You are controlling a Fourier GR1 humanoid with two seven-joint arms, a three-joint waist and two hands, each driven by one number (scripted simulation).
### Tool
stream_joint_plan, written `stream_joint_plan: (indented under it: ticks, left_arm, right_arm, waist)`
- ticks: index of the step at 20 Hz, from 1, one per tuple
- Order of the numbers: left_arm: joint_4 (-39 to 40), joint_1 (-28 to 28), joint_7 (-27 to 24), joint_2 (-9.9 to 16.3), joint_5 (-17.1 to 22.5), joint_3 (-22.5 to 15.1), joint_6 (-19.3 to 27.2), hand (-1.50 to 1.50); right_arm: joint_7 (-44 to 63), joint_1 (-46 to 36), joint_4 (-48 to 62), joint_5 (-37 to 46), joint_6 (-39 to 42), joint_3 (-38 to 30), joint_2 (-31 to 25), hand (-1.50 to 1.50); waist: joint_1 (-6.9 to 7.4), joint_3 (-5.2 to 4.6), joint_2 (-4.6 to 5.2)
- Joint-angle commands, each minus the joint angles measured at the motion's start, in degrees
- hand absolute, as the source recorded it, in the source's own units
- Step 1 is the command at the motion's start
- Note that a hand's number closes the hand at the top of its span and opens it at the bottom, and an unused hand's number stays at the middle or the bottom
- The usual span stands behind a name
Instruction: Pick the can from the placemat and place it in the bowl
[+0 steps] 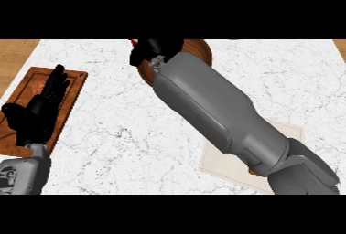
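Note:
My right forearm reaches diagonally from the lower right up to a brown bowl (202, 51) at the counter's far middle. My right hand (157, 49) hovers over the bowl's left part with its fingers curled. A red sliver of the can (134, 42) pokes out at the hand's upper left; the rest of the can is hidden by the hand. The pale beige placemat (226, 168) lies at the lower right, partly under my forearm, with no can showing on it. My left hand (37, 112) rests open, fingers up, at the left.
A wooden cutting board (71, 89) lies at the counter's left edge beneath my left hand. The white marble counter (121, 137) stretches between board and placemat. Wooden floor shows past the counter's top corners.

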Motion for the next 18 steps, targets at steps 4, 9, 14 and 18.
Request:
stream_joint_plan:
  ticks: [4,9,14,18]
  left_arm:
    - [-0.8,-0.8,2.0,1.3,1.7,1.7,-1.4,0.0]
    - [-2.3,-0.9,3.0,-1.7,-0.9,-1.7,0.9,0.0]
    - [-3.9,2.3,-0.1,-0.4,0.0,-0.3,-0.4,0.0]
    - [-1.6,0.7,0.0,0.2,0.4,0.4,-1.1,0.0]
  right_arm:
    - [-13.5,-0.6,14.0,-3.4,-8.8,-6.4,0.0,1.5]
    - [-20.5,0.0,21.0,-5.5,-12.9,-8.0,0.1,1.5]
    - [-16.8,0.2,29.5,-8.4,-1.0,-11.8,-2.2,1.5]
    - [-23.1,0.2,31.4,-10.3,0.8,-14.1,-0.5,-1.5]
  waist:
    - [-0.83,0.07,0.18]
    - [0.04,0.08,0.49]
    - [0.65,0.09,0.64]
    - [0.42,0.09,0.84]
